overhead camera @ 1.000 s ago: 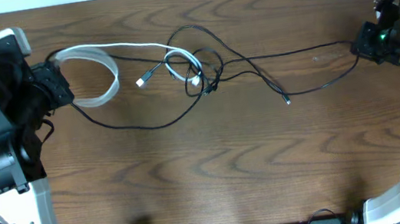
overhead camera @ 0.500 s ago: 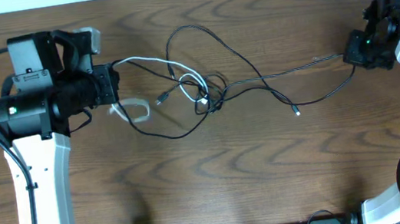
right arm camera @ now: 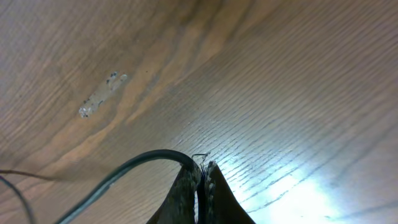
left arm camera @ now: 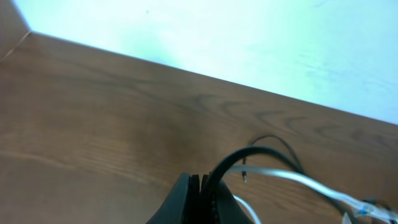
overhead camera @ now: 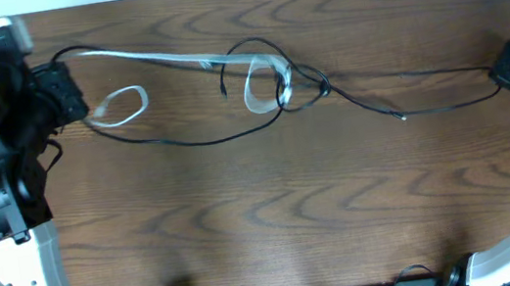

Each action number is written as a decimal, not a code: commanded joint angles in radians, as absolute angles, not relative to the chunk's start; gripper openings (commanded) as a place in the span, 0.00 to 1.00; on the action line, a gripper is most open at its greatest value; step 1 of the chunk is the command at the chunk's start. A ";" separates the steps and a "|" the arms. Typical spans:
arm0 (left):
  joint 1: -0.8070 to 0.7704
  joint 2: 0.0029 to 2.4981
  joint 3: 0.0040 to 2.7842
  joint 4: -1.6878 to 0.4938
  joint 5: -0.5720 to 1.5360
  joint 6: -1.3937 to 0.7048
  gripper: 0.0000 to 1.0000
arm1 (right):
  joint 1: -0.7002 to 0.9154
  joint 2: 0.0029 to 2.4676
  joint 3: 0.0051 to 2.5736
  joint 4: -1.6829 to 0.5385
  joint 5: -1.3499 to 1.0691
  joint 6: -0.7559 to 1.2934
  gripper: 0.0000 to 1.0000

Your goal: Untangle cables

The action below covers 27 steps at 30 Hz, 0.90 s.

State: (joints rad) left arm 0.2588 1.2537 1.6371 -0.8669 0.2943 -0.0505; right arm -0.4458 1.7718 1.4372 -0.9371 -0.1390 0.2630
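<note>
- Left gripper [left arm camera: 200, 186]: jaws clamped on the cables [left arm camera: 239, 158]. A black strand arcs out of its tips, with the white cable [overhead camera: 165, 60] alongside.
- Right gripper [right arm camera: 202, 175]: pinched shut on the black cable [overhead camera: 423, 72], near the right edge of the table [overhead camera: 275, 219].
- Tangle [overhead camera: 285, 85]: knotted mid-table between both grippers, well apart from each.
</note>
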 commanded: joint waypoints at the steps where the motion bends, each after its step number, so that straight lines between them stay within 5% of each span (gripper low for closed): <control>1: 0.301 1.271 1.655 -0.892 0.223 -0.091 0.07 | -0.471 1.816 1.443 -0.927 -0.165 0.253 0.01; 17: 0.211 1.361 1.655 -1.113 0.355 0.019 0.09 | -0.427 1.830 1.443 -0.936 -0.240 0.194 0.07; 19: 0.159 1.380 1.655 -1.147 0.355 0.049 0.15 | -0.407 1.830 1.444 -0.939 -0.263 0.162 0.18; 22: 0.084 1.405 1.655 -1.175 0.355 0.095 0.39 | -0.375 1.829 1.444 -0.947 -0.356 0.065 0.49; 24: 0.051 1.421 1.655 -1.177 0.355 0.102 0.53 | -0.356 1.827 1.445 -0.955 -0.390 0.031 0.55; 27: 0.035 1.438 1.655 -1.177 0.355 0.101 0.59 | -0.328 1.815 1.446 -0.962 -0.397 0.027 0.56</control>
